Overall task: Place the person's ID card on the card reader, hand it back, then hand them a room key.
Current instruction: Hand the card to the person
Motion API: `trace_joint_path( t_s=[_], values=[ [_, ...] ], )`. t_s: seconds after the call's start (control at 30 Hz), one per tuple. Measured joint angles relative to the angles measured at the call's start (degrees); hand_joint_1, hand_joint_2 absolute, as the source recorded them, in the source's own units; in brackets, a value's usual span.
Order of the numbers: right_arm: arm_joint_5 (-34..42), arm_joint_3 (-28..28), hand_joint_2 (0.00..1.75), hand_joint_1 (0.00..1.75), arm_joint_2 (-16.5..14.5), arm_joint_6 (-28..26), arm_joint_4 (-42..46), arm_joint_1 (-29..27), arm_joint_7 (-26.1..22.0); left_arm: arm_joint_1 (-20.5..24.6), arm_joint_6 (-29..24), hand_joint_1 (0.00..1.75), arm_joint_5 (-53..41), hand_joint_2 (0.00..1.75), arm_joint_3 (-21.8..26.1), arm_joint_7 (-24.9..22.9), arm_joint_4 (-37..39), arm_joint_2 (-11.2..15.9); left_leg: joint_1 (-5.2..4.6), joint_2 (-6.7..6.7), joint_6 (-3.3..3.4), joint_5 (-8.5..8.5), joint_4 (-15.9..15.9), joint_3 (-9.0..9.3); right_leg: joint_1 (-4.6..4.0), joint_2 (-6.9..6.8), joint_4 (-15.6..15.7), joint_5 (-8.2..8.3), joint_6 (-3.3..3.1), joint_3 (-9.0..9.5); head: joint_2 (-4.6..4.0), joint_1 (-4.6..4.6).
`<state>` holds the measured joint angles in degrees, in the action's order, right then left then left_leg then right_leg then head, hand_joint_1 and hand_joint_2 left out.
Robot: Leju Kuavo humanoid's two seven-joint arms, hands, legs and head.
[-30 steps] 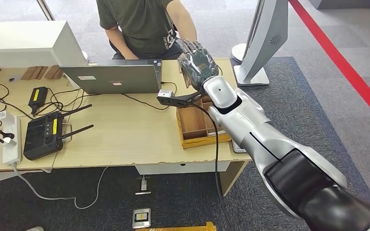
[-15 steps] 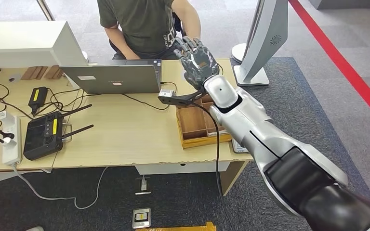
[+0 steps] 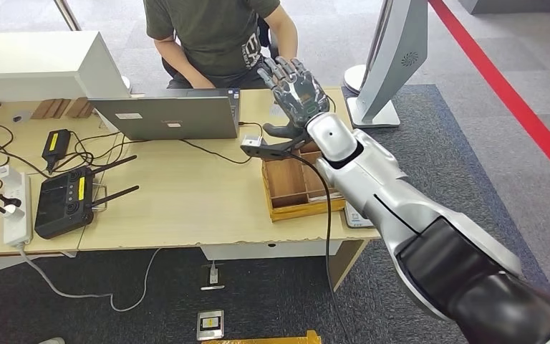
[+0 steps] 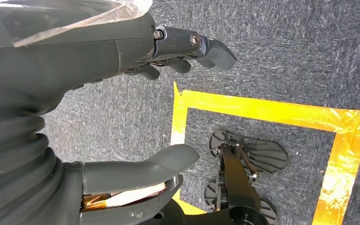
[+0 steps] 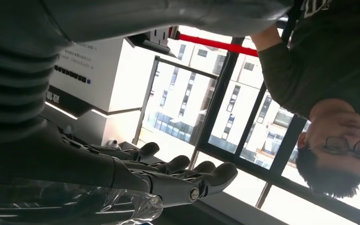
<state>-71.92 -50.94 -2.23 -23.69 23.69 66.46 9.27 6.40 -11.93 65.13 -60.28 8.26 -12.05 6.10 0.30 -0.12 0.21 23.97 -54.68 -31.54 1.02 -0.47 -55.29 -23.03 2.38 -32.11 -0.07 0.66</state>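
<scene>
My right hand (image 3: 297, 89) hangs upper centre of the head view, fingers spread, holding nothing, palm toward the person (image 3: 215, 36). My left hand (image 4: 122, 117) dangles slack over the floor, also bare. I can't spot any card or key. Risk: if the handover comes off-centre, the card could slip between my splayed fingers into the tray (image 3: 286, 190). Count: one person, one laptop (image 3: 165, 118), one tray.
</scene>
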Motion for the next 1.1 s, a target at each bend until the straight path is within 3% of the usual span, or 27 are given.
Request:
trace_joint_path(
  t_s=[0.23,0.4,0.63,0.77,0.93,1.07,1.1],
  values=[
    [2.0,-0.7,0.00,0.00,1.0,-0.1,-0.1,0.0,0.1,0.0,0.0,0.00,0.2,1.75,0.0,0.0,0.0,0.0,0.00,0.00,0.00,0.00,0.0,0.02,-0.01,0.00,0.0,0.00,0.00,-0.02,0.00,-0.01],
    [8.7,0.3,0.00,0.00,5.4,-0.4,-0.3,-0.5,0.5,-0.2,-0.1,0.00,1.1,1.75,0.0,-0.3,0.0,0.0,0.00,-0.05,0.02,-0.01,-0.1,0.03,0.02,-0.05,0.1,0.00,0.01,0.01,0.00,0.01],
    [17.8,5.1,0.00,0.00,19.4,2.0,-0.1,-3.4,4.3,-0.6,-0.1,0.00,1.6,1.75,0.0,0.4,0.0,0.0,-0.01,-0.11,0.16,0.04,-0.4,0.33,0.08,-0.08,0.1,0.10,0.16,0.00,0.00,0.01],
    [22.0,8.8,0.00,0.00,28.6,3.7,1.6,-7.7,6.9,-0.7,-0.1,0.00,2.1,1.75,0.0,0.5,0.1,0.2,-0.02,-0.13,0.24,0.12,-0.4,0.31,0.09,-0.08,0.1,0.10,0.18,0.02,0.00,0.02],
    [24.2,13.1,0.00,0.00,37.1,3.4,3.3,-14.2,8.8,-0.7,-1.0,0.00,3.4,1.75,0.0,0.7,0.1,0.4,-0.07,-0.08,0.28,0.17,-0.4,0.28,0.08,-0.06,0.1,0.10,0.19,0.01,0.00,0.00],
    [25.5,15.6,1.75,0.00,40.9,3.2,3.8,-18.3,9.9,-0.6,-2.1,0.00,4.7,1.75,0.1,0.7,0.1,0.4,-0.07,-0.08,0.25,0.15,-0.4,0.29,0.01,-0.06,0.1,0.10,0.18,0.01,0.00,0.00],
    [25.7,15.9,1.75,0.00,41.3,3.1,3.8,-18.8,10.0,-0.6,-2.2,0.00,4.7,1.75,0.1,0.7,0.1,0.4,-0.07,-0.09,0.25,0.15,-0.4,0.28,0.00,-0.06,0.1,0.09,0.18,0.01,0.00,0.00]
  ],
)
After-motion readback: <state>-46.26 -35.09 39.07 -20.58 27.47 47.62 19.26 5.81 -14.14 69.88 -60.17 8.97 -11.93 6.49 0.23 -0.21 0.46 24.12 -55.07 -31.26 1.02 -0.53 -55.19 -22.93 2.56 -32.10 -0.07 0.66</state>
